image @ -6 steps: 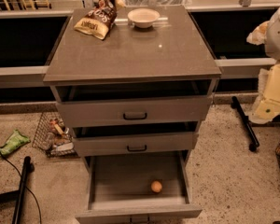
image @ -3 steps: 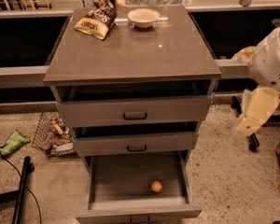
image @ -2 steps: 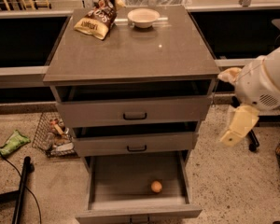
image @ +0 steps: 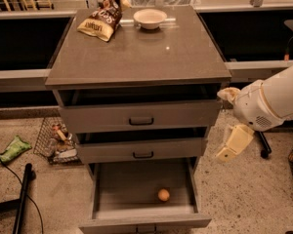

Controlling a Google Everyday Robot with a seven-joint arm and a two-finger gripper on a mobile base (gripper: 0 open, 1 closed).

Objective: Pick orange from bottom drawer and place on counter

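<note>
The orange (image: 163, 195) is found in the opened bottom drawer (image: 132, 186), toward 5 o'clock on its floor; the hand (image: 224, 123) is held wide open and empty at 3 o'clock of the cabinet (image: 176, 115)

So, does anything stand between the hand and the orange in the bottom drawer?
Nothing lies over the orange; the bottom drawer is pulled out and open from above. But the hand hangs outside, right of the cabinet, so the drawer's right wall stands between them; it should probably come over it.
</note>
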